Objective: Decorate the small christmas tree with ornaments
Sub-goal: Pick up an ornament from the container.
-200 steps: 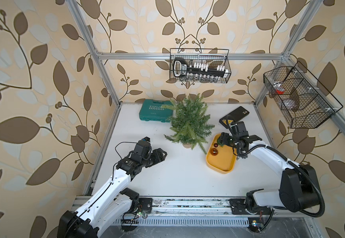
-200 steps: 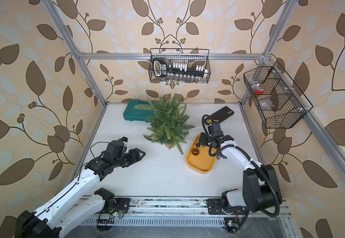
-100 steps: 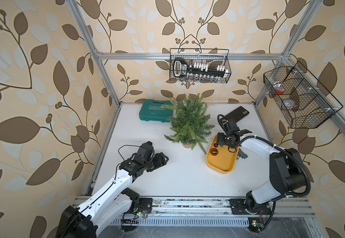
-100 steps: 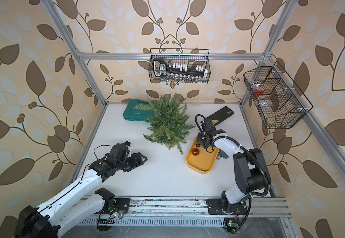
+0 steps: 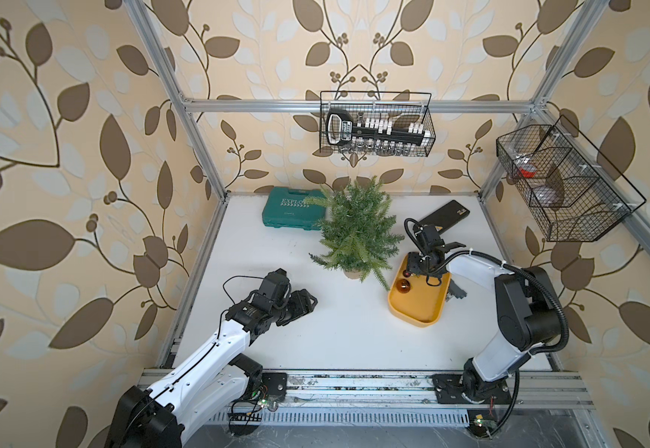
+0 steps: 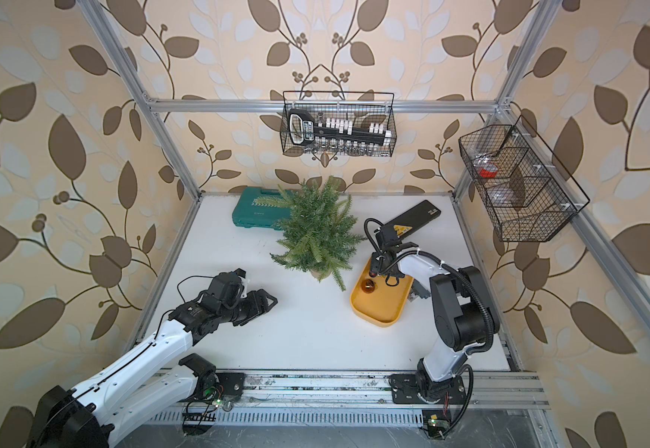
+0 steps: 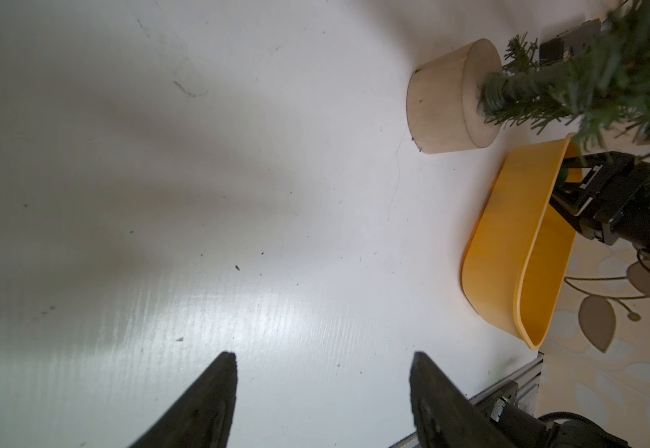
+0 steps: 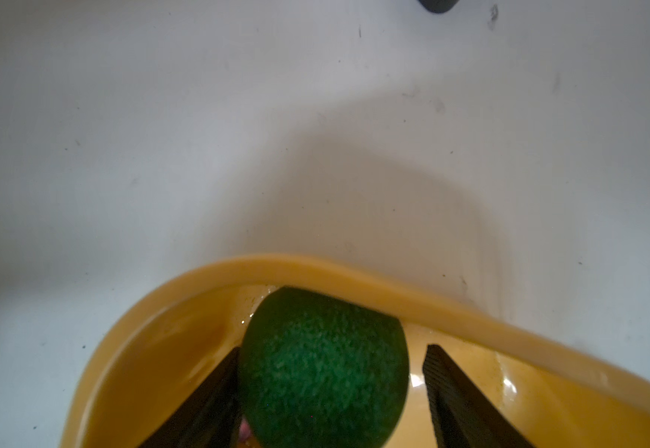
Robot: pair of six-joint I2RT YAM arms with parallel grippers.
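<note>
— Three things I need placed: the green ornament point(image 8: 323, 372), the amber-gold ornament point(image 5: 404, 287) and the dark red ornament point(image 5: 408, 273).

— All of them lie in the yellow tray point(image 5: 418, 310), at its far end. The amber-gold one and the dark red one sit close together there. The green one is between the fingers of the right gripper point(image 8: 331, 349), which reaches down into that end of the tray.

— Is it pinched?

— No. In the right wrist view one finger point(image 8: 220, 388) touches the ball's side, while the other point(image 8: 455, 388) stands clear of it with a gap. The jaws are spread around it.

— And the left gripper point(image 7: 321, 355)?

— It hovers low over the bare table point(image 5: 335, 337), well apart from tree and tray. Its fingers are spread with nothing between them.

— Where is the small christmas tree point(image 5: 356, 229)?

— Upright on its pale pot base point(image 7: 443, 104), mid-table toward the back, just beside the tray. Its lower branches reach toward the tray's rim.
</note>
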